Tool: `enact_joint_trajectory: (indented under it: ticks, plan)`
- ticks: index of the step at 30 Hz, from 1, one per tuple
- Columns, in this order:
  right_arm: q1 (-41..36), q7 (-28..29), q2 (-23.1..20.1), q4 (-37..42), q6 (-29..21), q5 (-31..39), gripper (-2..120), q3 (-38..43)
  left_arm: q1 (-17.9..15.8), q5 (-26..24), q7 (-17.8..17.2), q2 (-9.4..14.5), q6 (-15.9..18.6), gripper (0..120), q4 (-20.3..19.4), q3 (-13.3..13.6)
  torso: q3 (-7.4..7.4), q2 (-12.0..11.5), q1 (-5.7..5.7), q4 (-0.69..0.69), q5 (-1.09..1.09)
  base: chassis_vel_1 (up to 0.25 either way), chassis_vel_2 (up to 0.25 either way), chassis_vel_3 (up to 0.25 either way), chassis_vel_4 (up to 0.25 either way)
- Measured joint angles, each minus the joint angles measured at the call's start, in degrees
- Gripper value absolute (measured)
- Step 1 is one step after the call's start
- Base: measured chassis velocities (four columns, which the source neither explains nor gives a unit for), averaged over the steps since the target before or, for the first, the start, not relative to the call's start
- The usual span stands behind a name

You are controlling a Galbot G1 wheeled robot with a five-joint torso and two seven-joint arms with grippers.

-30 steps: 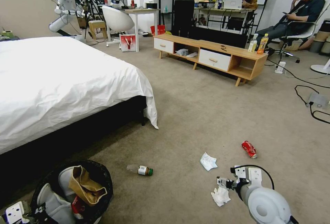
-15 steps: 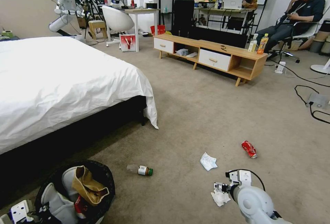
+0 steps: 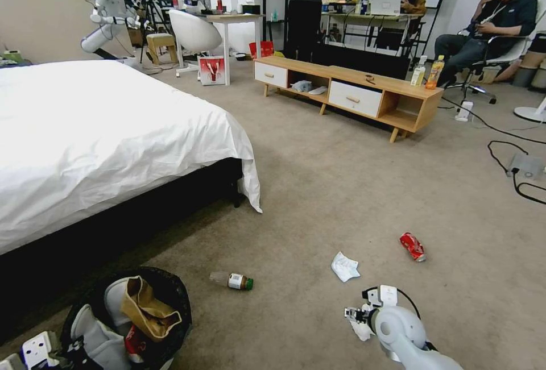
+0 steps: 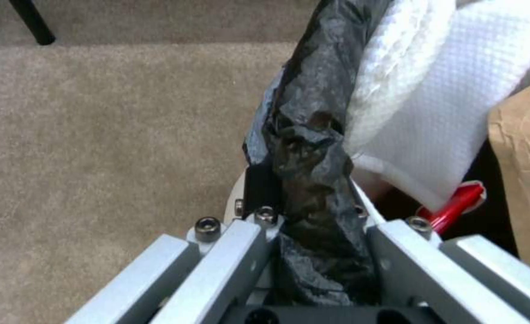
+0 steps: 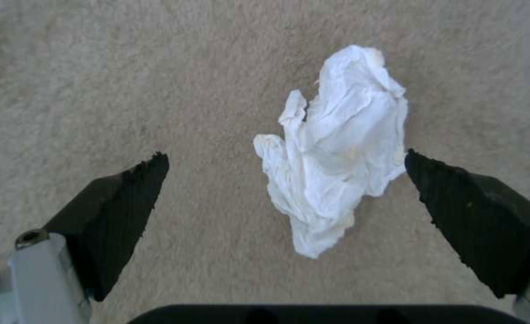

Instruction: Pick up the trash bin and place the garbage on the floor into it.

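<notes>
The trash bin (image 3: 173,293), black bag over its rim, sits at the lower left with a brown paper bag (image 3: 149,308) and white padded fabric items inside. My left gripper (image 4: 313,211) is shut on the bin's bagged rim (image 4: 313,135). Garbage lies on the floor (image 3: 318,188): a small bottle (image 3: 232,281), a crumpled tissue (image 3: 344,266) and a crushed red can (image 3: 412,246). My right gripper (image 3: 355,316) hangs open just over another crumpled tissue (image 5: 337,157), which lies between its black fingertips (image 5: 127,193), nearer one of them.
A white-sheeted bed (image 3: 102,131) fills the left side. A low wooden cabinet (image 3: 352,94) with tall drink bottles (image 3: 435,73) stands farther back. Black cables and a power strip (image 3: 520,168) lie at the right.
My right gripper has moved left and down over the nearest tissue. The bin in my left gripper has shifted slightly to the right.
</notes>
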Motion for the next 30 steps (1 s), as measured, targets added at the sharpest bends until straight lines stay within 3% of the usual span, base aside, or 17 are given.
enact_joint_trajectory:
  ticks: [30]
  plan:
    - [3.6,-4.4,4.0,-12.7,4.7,-6.4,95,0.3,-0.4,0.5,-0.1,-0.1,0.1,3,0.9,0.5,0.0,0.0,0.0,0.0,0.01,0.0,0.0,0.0,0.0]
